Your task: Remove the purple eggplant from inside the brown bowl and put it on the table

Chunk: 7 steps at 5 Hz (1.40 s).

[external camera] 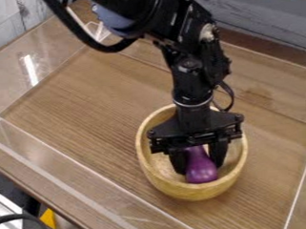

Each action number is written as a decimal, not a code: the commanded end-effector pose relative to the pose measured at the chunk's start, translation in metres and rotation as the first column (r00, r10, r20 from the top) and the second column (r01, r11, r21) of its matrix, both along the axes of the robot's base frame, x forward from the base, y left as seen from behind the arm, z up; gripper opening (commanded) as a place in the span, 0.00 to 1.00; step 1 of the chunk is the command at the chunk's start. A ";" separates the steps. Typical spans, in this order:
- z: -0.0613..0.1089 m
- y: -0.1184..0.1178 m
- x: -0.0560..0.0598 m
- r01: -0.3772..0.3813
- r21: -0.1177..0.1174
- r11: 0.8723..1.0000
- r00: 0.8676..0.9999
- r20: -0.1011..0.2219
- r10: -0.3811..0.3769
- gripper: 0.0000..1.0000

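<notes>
The brown bowl (192,162) sits on the table (92,109), close to the front clear wall (69,182). Inside the bowl is the purple eggplant (200,163). It lies tilted, and its round bottom end points toward the front rim of the bowl.

The black gripper (196,149) reaches straight down into the bowl. Its fingers (161,146) are spread fairly wide, one on each side of the eggplant's top. They look like they are touching the eggplant, but I cannot tell if they are really squeezing it.

Above the bowl, the black arm (179,48) goes up and bends back. Behind the bowl, the table stretches away to the far clear wall (261,54).
</notes>
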<state>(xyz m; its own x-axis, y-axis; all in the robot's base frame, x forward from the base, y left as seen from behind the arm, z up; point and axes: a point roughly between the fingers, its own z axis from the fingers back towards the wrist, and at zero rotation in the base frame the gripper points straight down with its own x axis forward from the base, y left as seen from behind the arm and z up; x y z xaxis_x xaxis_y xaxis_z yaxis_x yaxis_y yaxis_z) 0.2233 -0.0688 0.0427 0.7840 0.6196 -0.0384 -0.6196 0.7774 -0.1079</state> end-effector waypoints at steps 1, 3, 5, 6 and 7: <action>0.011 -0.007 -0.003 -0.026 -0.005 1.000 0.999 0.043 0.026 0.00; 0.014 0.021 -0.007 0.011 0.003 1.000 0.998 0.054 -0.012 0.00; 0.045 0.026 0.009 -0.019 0.005 1.000 0.997 0.077 0.018 0.00; 0.048 0.039 0.021 0.002 0.014 1.000 0.995 0.095 -0.004 0.00; 0.043 0.053 0.032 0.032 0.046 0.998 0.993 0.115 -0.037 0.00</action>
<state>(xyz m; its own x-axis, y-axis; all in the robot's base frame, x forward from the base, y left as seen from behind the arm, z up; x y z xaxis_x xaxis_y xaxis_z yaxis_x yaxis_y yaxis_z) 0.2457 -0.0162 0.0744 0.8043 0.5929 0.0395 -0.5858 0.8023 -0.1143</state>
